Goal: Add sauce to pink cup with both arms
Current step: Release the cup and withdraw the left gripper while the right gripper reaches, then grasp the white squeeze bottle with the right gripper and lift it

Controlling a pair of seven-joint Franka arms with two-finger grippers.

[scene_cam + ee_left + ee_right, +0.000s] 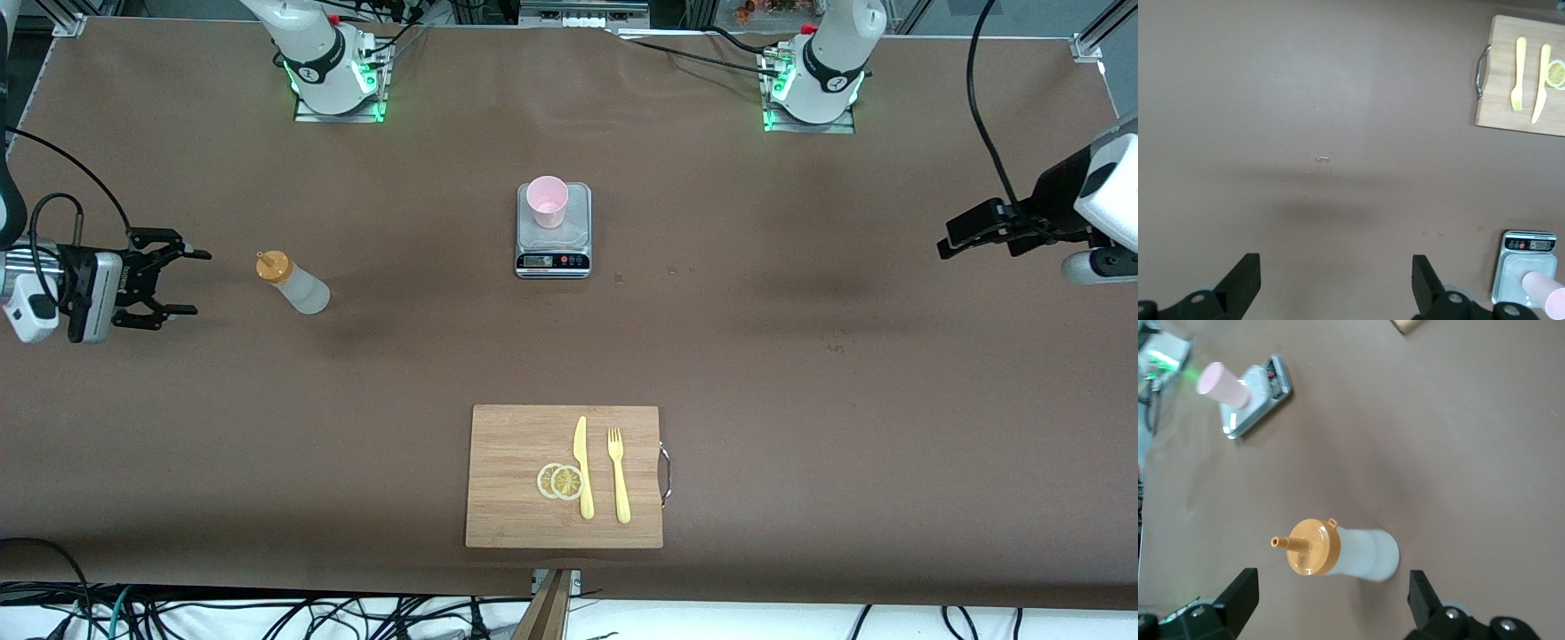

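The sauce bottle [296, 284], whitish with an orange nozzle cap, stands upright on the table toward the right arm's end. It also shows in the right wrist view [1351, 553]. My right gripper [200, 283] [1330, 588] is open and empty, hanging just beside the bottle and apart from it. The pink cup [547, 202] stands on a small silver scale [553, 238] at mid-table; the cup also shows in both wrist views [1221, 385] [1545, 293]. My left gripper [944, 244] [1336, 265] is open and empty, over bare table at the left arm's end.
A wooden cutting board [516, 480] lies nearer the front camera than the scale, with a yellow knife [582, 467], a yellow fork [618, 476] and two lemon slices [560, 481] on it. Black cables hang by both arms.
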